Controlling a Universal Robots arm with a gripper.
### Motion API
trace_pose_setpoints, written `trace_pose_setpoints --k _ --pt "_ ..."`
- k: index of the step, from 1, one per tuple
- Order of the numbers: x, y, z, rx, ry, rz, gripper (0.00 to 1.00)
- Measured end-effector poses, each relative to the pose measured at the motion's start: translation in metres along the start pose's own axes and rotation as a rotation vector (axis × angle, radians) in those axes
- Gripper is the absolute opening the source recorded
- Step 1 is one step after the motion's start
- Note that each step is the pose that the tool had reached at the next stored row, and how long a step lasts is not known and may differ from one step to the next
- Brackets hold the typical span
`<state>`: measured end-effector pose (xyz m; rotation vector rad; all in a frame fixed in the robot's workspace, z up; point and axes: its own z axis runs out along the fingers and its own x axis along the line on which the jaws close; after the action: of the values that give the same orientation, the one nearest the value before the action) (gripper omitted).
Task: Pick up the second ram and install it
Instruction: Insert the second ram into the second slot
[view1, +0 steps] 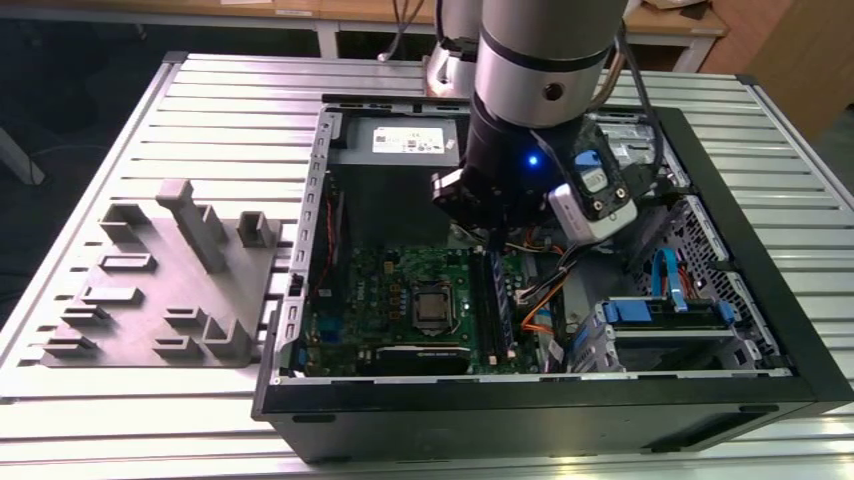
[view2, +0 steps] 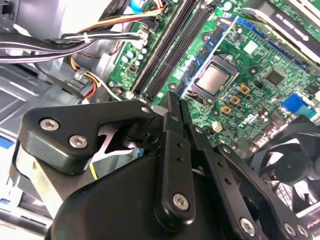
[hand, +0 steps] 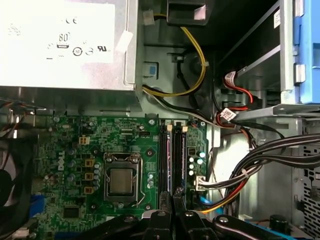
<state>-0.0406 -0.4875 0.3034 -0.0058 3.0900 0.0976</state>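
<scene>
Gripper was down inside the PC case, fingers pinched narrow, almost together, tips over the memory slots. Second ram was held by one end in the fingertips, above the slots, not yet in one. Grey holder block sat outside the case.

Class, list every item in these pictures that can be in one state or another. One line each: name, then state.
Computer case, open, side panel off.
End effector, shut, tips over the memory slots.
Memory slots, cannot tell whether sticks are seated.
Processor socket, chip fitted, no cooler on it.
Arm's light, lit blue.
</scene>
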Motion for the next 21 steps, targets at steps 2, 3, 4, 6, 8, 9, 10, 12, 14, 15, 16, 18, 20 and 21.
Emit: trace_pose_setpoints --k 2,3,4,6,8,9,10,12,14,15,16,18,20,21 --pt "0.0001 -0.0002 0.0035 0.0 0.0 0.0 0.1" --pt "0.0002 -0.0003 0.0052 0.0 0.0 0.0 0.1" --pt "0.0003 -0.0004 0.0064 0.0001 0.0 0.0 0.1" --pt "0.0003 -0.0004 0.0068 0.0002 0.0001 0.0 0.1" --pt "0.0003 -0.0005 0.0068 0.0002 0.0001 0.0 0.1" --pt "0.0003 -0.0005 0.0069 0.0001 0.0001 0.0 0.1" --pt "0.0003 -0.0004 0.0075 -0.0003 -0.0001 0.0 0.1" --pt "0.0004 -0.0006 0.0095 -0.0002 -0.0001 0.0 0.1" --pt "0.0006 -0.0008 0.0117 -0.0002 0.0 0.0 0.1" --pt "0.0007 -0.0009 0.0131 -0.0003 0.0 0.0 0.1" --pt "0.0007 -0.001 0.0147 -0.0004 0.0 0.0 0.1" --pt "0.0009 -0.0012 0.0181 -0.0004 0.0 0.0 0.1" --pt "0.0014 -0.0016 0.0246 -0.0024 -0.0001 0.0 0.1" --pt "0.0015 -0.0018 0.0262 -0.0028 -0.0001 0.0 0.1"
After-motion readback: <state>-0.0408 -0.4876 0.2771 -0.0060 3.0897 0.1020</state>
